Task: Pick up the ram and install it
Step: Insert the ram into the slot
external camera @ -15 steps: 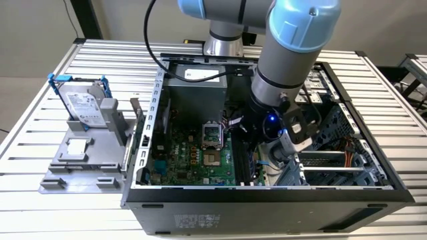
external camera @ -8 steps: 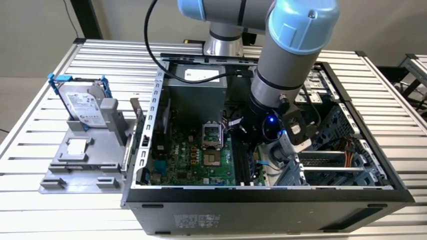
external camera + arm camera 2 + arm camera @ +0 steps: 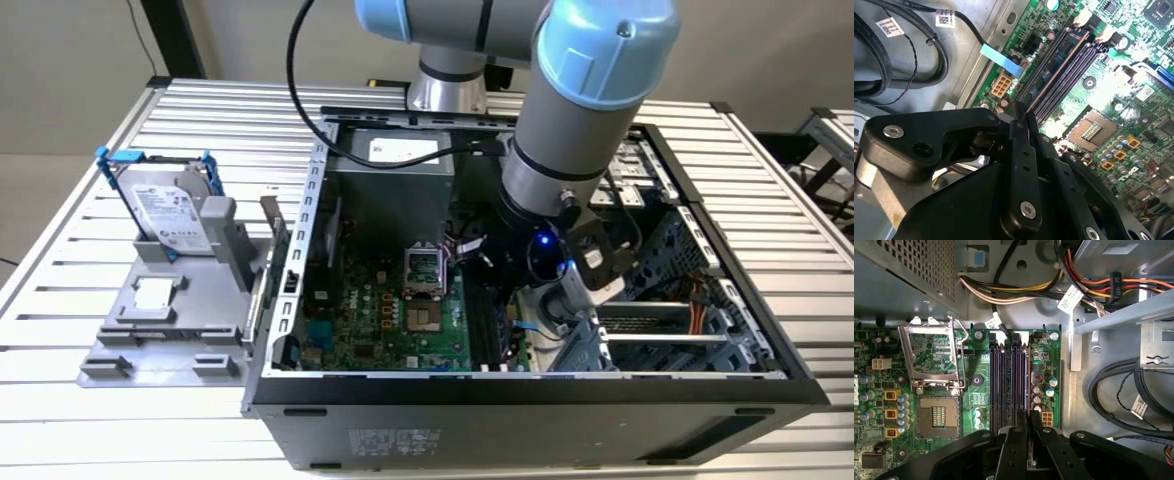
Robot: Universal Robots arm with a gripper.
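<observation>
Reaching down into the open computer case, the arm holds its gripper low over the green motherboard, right at the row of long black slots. The jaws are together, clamped on the near end of the ram — a thin greyish-green stick seen almost edge-on. It stands upright and runs lengthwise along the slot nearest the bare metal side of the case, in line with that slot. In the first wrist view the gripper sits at the foot of the slot row and the ram shows as a narrow strip beside the dark slots; whether it is fully seated I cannot tell.

An open processor socket lies on the board beside the slots, and bundled cables cross the case wall above them.

Outside the case, toward the exterior view's left, a silver hard drive in a blue-handled frame stands on a grey holder on the slatted counter — well apart from the gripper.
</observation>
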